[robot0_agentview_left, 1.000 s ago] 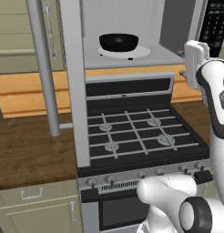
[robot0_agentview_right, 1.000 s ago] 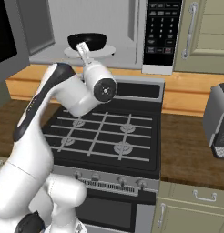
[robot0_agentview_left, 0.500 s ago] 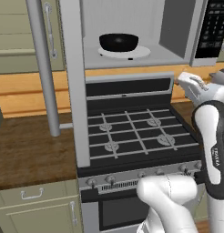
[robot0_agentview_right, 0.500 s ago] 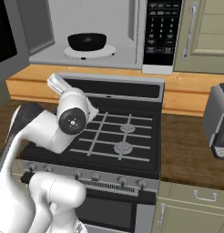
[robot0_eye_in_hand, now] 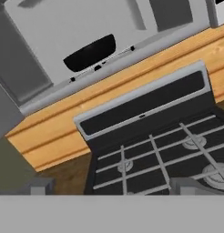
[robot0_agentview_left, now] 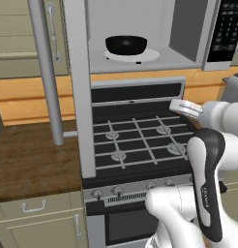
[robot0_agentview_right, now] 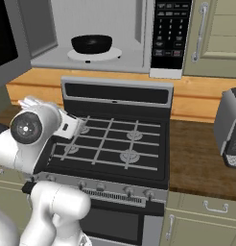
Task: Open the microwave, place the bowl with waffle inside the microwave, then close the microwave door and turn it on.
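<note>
Left base view, left to right: beige upper cabinet at far left, wooden counter below it with beige drawers under that. The microwave door stands swung wide open, seen edge-on as a tall silver strip, its long vertical bar handle just left of it. Right of the door, the microwave cavity is exposed, pale grey inside. The bowl with waffle sits on the white turntable inside the cavity, roughly centred on it; contents can't be made out. Black button panel at the microwave's right. Below the microwave, black gas stove with grates and burners, knob row along its near edge. The gripper is over the right side of the stove, well below and apart from the microwave, pointing left; the fingers are too small here to read.

Right base view: open door's dark glass at far left, bowl on turntable inside the cavity, gripper low over the stove's left burners, holding nothing. Button panel right of the cavity, beige cabinet further right, grey toaster-like appliance on the right counter.

Hand view: two grey fingertips stand far apart at the bottom, nothing between them; the pincer is spread wide and empty. Stove grates lie ahead, bowl in the microwave far beyond.
</note>
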Motion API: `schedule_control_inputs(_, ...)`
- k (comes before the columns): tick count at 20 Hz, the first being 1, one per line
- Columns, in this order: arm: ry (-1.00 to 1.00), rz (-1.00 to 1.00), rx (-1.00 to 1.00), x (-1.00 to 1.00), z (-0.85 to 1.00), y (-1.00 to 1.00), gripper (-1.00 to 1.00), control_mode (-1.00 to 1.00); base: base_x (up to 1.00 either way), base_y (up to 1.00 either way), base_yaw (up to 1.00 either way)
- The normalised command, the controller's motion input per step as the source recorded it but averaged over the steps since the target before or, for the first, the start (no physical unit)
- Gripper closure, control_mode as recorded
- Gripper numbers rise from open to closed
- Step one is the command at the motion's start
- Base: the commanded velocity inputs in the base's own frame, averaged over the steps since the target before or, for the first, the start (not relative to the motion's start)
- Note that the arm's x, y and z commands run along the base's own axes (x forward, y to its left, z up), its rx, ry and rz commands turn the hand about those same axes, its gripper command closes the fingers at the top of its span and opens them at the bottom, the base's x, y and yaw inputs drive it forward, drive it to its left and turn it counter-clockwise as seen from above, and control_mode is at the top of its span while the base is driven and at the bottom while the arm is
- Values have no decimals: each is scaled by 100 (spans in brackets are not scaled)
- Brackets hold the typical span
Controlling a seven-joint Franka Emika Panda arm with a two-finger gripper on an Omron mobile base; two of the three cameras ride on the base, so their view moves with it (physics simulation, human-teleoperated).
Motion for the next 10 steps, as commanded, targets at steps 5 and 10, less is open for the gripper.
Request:
schedule_control_inputs(5,-10,0,-19,2,-64,12,-100,-100,0,0,0)
schedule_control_inputs(10,-11,0,-18,16,-74,1,-100,-100,0,0,0)
